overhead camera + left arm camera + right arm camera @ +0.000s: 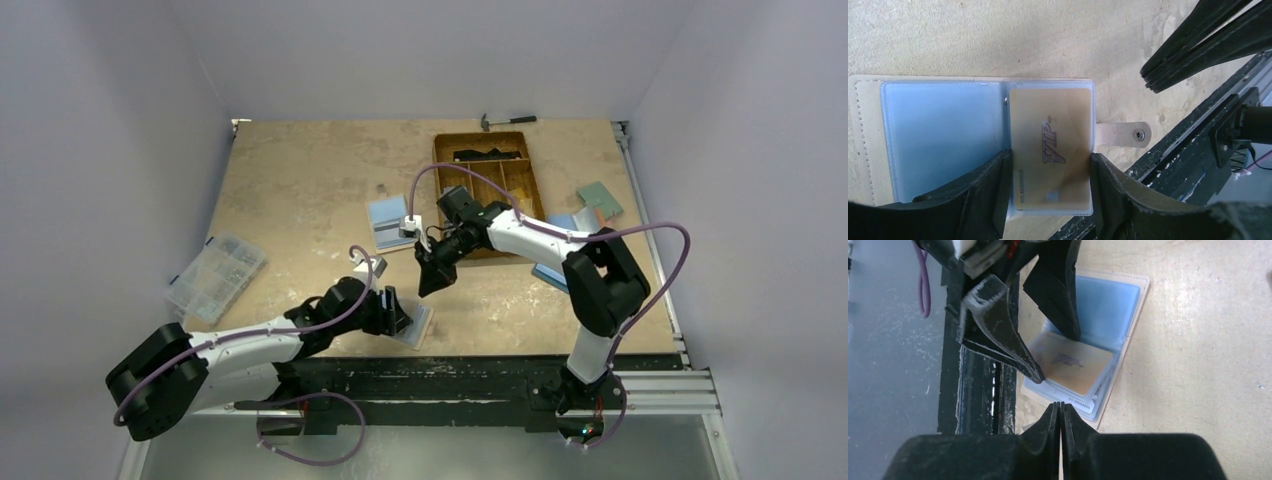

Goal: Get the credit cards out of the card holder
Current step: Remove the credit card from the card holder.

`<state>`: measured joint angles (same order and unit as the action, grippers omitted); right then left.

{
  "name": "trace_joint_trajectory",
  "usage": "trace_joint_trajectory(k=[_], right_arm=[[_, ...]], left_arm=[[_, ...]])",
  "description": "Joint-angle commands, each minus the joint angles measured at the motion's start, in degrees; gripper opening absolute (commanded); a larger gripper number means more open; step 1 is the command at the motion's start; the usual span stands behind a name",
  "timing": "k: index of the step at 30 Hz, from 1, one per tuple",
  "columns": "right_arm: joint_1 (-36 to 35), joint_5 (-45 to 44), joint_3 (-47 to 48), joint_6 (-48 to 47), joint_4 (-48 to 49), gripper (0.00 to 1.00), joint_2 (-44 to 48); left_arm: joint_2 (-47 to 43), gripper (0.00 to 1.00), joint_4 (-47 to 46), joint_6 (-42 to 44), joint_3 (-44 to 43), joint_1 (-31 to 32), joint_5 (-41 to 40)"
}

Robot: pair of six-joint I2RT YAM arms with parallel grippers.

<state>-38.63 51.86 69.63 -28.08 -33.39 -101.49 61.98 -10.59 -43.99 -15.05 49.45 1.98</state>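
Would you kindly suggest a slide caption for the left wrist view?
Left gripper straddles the gold VIP card in the open card holder; the shut right gripper hovers nearby.

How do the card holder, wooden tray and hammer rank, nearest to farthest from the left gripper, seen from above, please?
1. card holder, directly under the left gripper.
2. wooden tray, farther back, right.
3. hammer, at the far edge.

Tan table (300,180), scuffed pale toward its near edge. Brown compartment tray (438,165) at far centre, holding dark items too small to identify. Hammer (507,121) just beyond the tray, at the far edge. Clear organiser box (215,278) at the left edge, apparently empty.
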Motion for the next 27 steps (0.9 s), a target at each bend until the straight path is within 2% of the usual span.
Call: trace_joint_trajectory(k=[1,7,27], right_arm=[[-1.21,-3.16,0.16,3.00,3.17,0.06,-0.85],[-2.67,-4.46,1.01,2.43,2.29,0.01,-2.88],[-3.38,-6.01,1.37,2.15,2.19,0.00,-4.77]], left_arm=[[-0.86,0.42,-6.35,-3.99,3.10,-1.24,4.21],[-0.79,0.41,-9.93,-5.99,5.27,-2.17,5.20],[-1.15,0.41,-14.80,-8.49,8.23,-2.98,7.07]])
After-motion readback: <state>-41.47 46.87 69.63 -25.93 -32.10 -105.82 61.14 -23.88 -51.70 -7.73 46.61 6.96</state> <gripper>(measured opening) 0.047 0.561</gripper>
